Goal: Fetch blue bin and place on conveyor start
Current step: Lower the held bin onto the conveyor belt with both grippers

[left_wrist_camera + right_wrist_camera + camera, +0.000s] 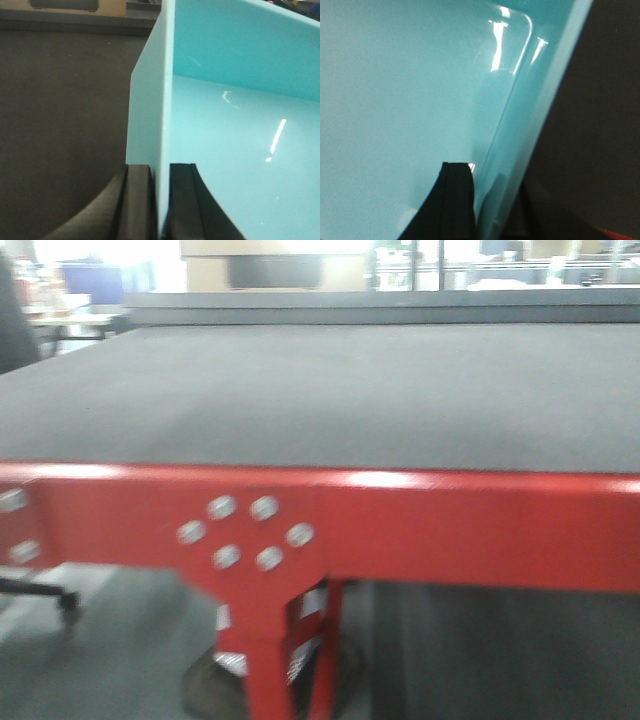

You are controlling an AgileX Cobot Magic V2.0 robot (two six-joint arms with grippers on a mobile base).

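Observation:
In the left wrist view the blue bin (240, 100) is pale turquoise, and my left gripper (161, 200) is shut on its left wall, one black finger outside and one inside. My right gripper (492, 205) is shut on the bin's (395, 100) right wall; the inner finger (452, 200) is plain, the outer one shows dimly behind the wall. The conveyor start (330, 390), a dark grey belt with a red front edge, fills the front view and lies beside the bin under both wrists (60, 100) (600, 100). The front view shows neither bin nor grippers. I cannot tell whether the bin touches the belt.
A red steel frame with a bolted plate (245, 533) and a leg carries the belt's front. An office chair base (40, 592) stands on the floor at the lower left. A raised grey step (380, 308) crosses the belt's far end.

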